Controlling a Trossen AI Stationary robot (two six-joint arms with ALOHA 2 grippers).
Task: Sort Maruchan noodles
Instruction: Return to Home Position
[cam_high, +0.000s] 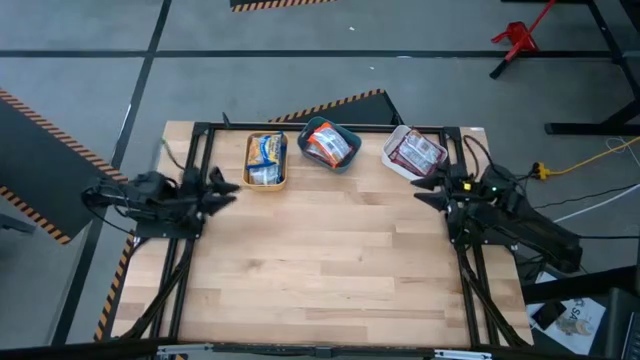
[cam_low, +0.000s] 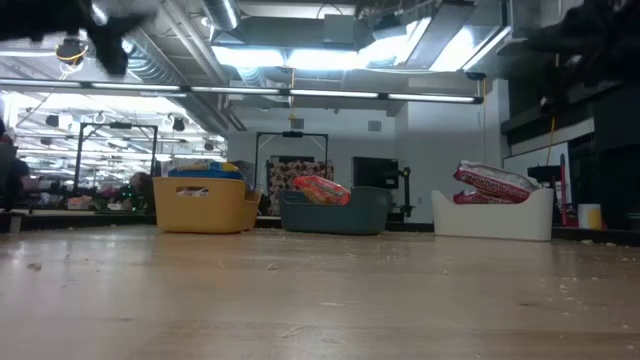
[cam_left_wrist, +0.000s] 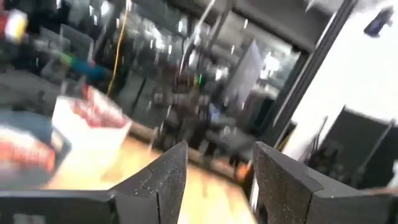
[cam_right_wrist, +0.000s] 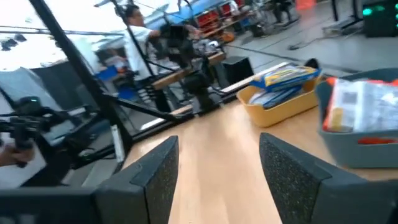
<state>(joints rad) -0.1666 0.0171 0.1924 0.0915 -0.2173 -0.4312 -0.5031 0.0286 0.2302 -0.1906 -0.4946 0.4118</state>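
Observation:
The noodle packets lie in three bins along the table's far edge. Blue-and-yellow packets (cam_high: 265, 155) lie in the yellow bin (cam_high: 266, 185). Orange-and-white packets (cam_high: 328, 146) lie in the teal bin (cam_high: 345, 162). Dark red-and-white packets (cam_high: 414, 152) lie in the white bin (cam_high: 391, 158). My left gripper (cam_high: 228, 187) is open and empty at the table's left edge, right of its arm. My right gripper (cam_high: 425, 189) is open and empty at the right edge, near the white bin. In the low view the bins stand in a row: yellow (cam_low: 205, 207), teal (cam_low: 333, 212), white (cam_low: 492, 215).
A dark frame (cam_high: 300, 128) runs round the table's far and side edges. The bare wooden tabletop (cam_high: 330, 260) spreads between the arms and toward the near edge. A person (cam_right_wrist: 134, 31) stands in the room beyond the table. A red stand (cam_high: 515, 40) is on the floor.

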